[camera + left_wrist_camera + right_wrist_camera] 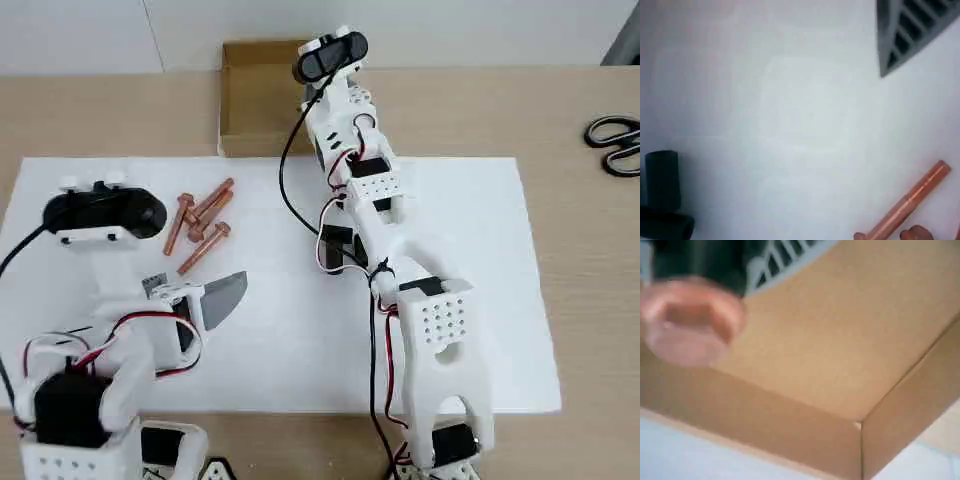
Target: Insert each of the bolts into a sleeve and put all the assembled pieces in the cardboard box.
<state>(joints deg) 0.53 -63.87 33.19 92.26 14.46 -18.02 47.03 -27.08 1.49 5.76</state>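
Your right gripper [735, 275] is clenching a copper bolt [690, 320]. Its round head is showing blurred just beside the ribbed finger [777, 257], with something dark around the shank that you cannot identify for certain. That bolt is hanging over the inside of the cardboard box [840, 350], above the floor near one corner and not touching it. In the high view the right arm is stretching out across the white sheet [300, 340], with its wrist sitting over the box's [250, 100] near right part.

Your left gripper [190, 288] is standing released, with the grey jaws spread apart and nothing between them, low over the sheet. Several loose bolts [200, 220] are lying in a small cluster just beyond it. One of them [912, 200] is showing in the left wrist view, and two black sleeves [662, 180] are resting on the sheet well apart from it. A pair of scissors [615, 145] is lying on the bare table [100, 110], far off to the right.
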